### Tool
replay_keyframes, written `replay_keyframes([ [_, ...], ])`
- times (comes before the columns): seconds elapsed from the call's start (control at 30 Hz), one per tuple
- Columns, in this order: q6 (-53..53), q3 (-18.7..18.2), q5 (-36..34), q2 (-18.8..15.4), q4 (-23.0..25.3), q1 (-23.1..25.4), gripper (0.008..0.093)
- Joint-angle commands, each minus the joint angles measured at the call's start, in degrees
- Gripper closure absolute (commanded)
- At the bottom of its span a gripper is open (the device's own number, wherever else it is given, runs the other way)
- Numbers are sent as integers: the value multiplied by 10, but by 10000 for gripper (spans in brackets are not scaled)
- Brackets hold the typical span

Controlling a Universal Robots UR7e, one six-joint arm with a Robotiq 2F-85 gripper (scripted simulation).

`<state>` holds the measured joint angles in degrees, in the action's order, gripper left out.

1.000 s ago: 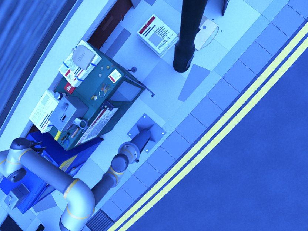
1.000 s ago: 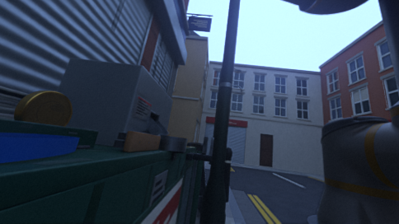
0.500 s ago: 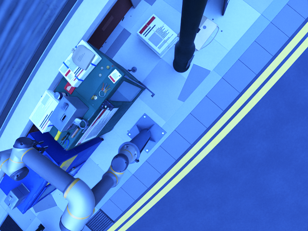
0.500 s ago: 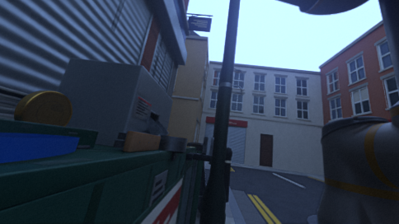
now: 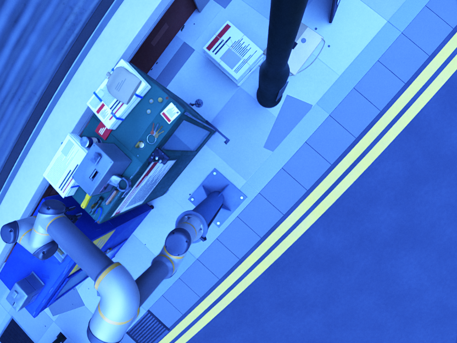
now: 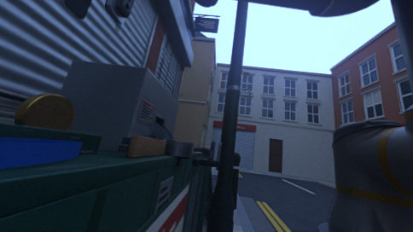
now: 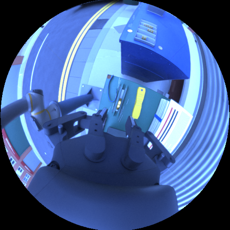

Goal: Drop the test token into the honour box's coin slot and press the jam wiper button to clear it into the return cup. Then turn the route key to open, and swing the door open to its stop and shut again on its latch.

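Note:
On the green news stand [image 5: 140, 147] by the shutter wall, the grey honour box [image 5: 100, 169] stands at the near end with its dark coin slot [image 5: 94, 174] on top and the return cup [image 5: 120, 182] at its side. A yellow-handled tool lies by the stand's rim. My gripper [image 7: 117, 120] hangs off the stand's near end, above its edge, open and empty. Beyond the fingers lie the yellow-handled tool [image 7: 138, 102] and several slim tools [image 7: 119, 100].
Behind the stand runs the corrugated shutter [image 6: 72, 47]. A blue cabinet [image 7: 154, 45] sits just past the stand's end, under my wrist. Bundled papers [image 5: 61, 170] flank the box, a lamp post [image 5: 277, 55] rises further along the pavement, and my base [image 5: 217, 197] is bolted kerbside.

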<state>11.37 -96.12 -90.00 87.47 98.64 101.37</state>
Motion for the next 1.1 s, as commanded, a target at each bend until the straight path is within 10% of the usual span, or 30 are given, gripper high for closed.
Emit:
replay_keyframes([
  [0.0,0,-5,0,-1,7,0,534],
  [1.07,0,-94,0,-29,124,0,534],
])
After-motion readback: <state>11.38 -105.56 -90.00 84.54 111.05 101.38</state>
